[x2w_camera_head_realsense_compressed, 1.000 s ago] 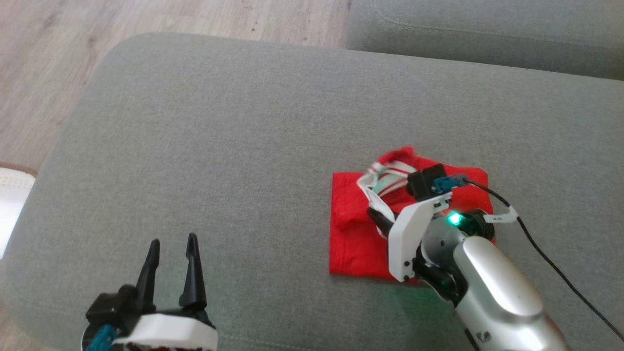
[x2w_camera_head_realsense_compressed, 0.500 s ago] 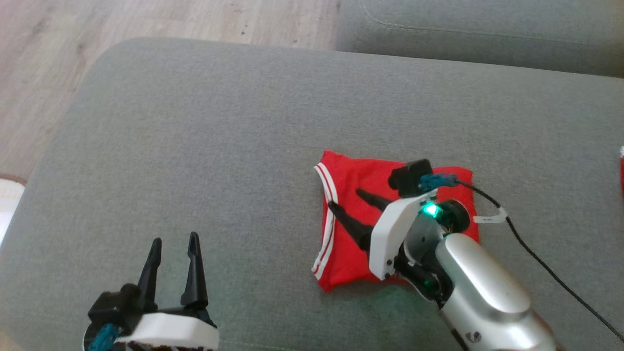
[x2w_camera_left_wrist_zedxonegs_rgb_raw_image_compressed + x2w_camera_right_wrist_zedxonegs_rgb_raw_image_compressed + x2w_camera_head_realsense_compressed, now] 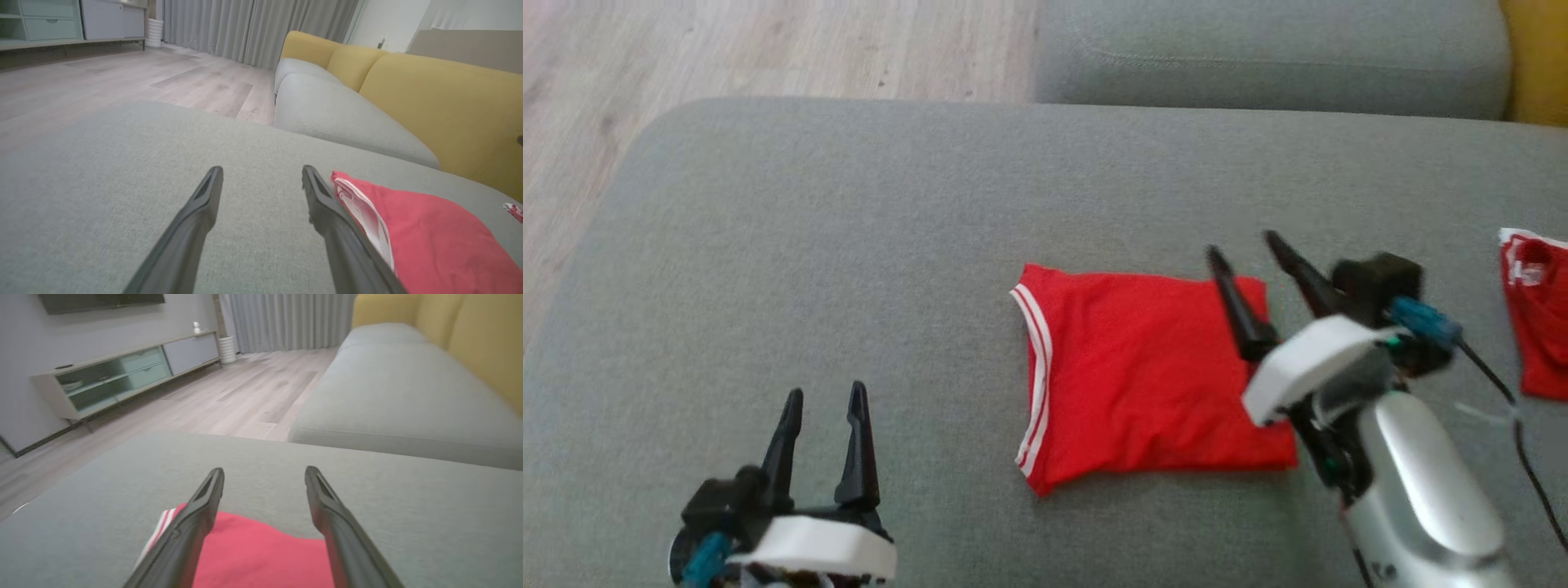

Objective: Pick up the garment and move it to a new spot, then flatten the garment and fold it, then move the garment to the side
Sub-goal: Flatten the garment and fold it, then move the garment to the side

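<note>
The garment (image 3: 1143, 376) is red with white stripes along its left edge. It lies folded into a flat rectangle on the grey cushion (image 3: 849, 245). My right gripper (image 3: 1245, 245) hangs open over the garment's far right corner, fingers apart and holding nothing. In the right wrist view the garment (image 3: 261, 555) lies below my right gripper (image 3: 264, 475). My left gripper (image 3: 823, 398) rests open at the lower left, well away from the cloth. In the left wrist view the garment (image 3: 425, 232) lies just right of my left gripper (image 3: 262, 173).
A second red cloth (image 3: 1535, 310) lies at the cushion's right edge. A further grey seat (image 3: 1258, 57) with a yellow backrest (image 3: 441, 106) stands behind. Wooden floor (image 3: 727, 49) runs to the left, with a low cabinet (image 3: 122, 375) along the wall.
My right gripper let go of the garment's raised flap, which now lies flat, and drew back to the right with its fingers open. The head camera shifted right. The left arm moved a little to the right.
</note>
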Controlling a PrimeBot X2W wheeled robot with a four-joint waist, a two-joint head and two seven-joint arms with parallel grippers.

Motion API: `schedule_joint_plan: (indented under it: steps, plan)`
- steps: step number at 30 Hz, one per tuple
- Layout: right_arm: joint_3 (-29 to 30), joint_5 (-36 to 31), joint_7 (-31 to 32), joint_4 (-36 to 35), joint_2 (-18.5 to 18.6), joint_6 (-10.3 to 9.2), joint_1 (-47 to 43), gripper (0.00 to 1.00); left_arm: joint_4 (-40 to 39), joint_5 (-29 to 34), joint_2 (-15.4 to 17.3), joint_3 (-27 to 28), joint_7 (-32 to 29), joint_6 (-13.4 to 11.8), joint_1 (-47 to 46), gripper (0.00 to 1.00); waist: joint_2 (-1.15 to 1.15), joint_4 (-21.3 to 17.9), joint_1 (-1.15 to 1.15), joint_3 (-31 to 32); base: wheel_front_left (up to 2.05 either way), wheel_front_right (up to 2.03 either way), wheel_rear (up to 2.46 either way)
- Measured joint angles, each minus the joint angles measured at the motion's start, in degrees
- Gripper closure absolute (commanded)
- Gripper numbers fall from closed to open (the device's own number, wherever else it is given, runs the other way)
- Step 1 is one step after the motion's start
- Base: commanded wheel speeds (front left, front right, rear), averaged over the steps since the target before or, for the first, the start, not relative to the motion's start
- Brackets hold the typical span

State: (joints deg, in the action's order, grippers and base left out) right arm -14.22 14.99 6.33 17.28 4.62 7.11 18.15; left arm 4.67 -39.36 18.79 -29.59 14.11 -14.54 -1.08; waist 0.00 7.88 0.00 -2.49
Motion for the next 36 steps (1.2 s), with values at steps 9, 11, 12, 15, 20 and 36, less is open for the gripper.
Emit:
schedule_joint_plan:
  steps: [9, 11, 12, 15, 20, 36]
  plan:
    - [10.13, -6.0, -5.25, -2.27, -0.97, 0.0, -10.92, 0.0, 2.85, 0.0, -0.65, -0.04, -0.42, 0.0, -1.41, 0.0, 0.0, -2.74, 0.0, 2.69, 0.0, 0.0, 0.0]
    - [11.32, -6.53, -6.12, -2.89, -1.34, 0.0, -12.9, 0.0, 3.36, 0.0, -0.82, -0.13, -0.42, 0.01, -1.37, 0.0, 0.0, -3.24, 0.0, 3.19, 0.0, 0.0, 0.0]
    - [11.61, -6.57, -6.67, -3.34, -1.45, 0.0, -13.78, 0.0, 3.59, 0.0, -0.92, -0.19, -0.42, 0.01, -1.26, 0.0, 0.0, -3.43, 0.0, 3.46, 0.0, 0.0, 0.0]
    - [12.39, -7.34, -8.64, -4.45, -1.79, 0.0, -16.33, 0.0, 4.08, 0.0, -1.14, -0.66, -0.42, 0.53, -0.79, 0.0, 0.0, -3.72, 0.0, 4.29, 0.0, 0.0, 0.0]
    - [12.71, -6.23, -10.59, -5.47, -1.93, 0.0, -20.31, 0.0, 4.41, -0.18, -1.18, -1.65, -0.42, 0.97, 0.4, 0.0, 0.0, -3.82, -0.01, 5.2, 0.0, 0.0, 0.0]
    - [12.72, -4.39, -12.24, -5.35, -2.03, 0.0, -23.48, 0.0, 4.16, -1.0, 0.23, -1.67, -1.03, 0.4, 3.63, 0.0, 0.0, -4.18, 0.0, 6.58, 0.0, 0.0, 0.0]
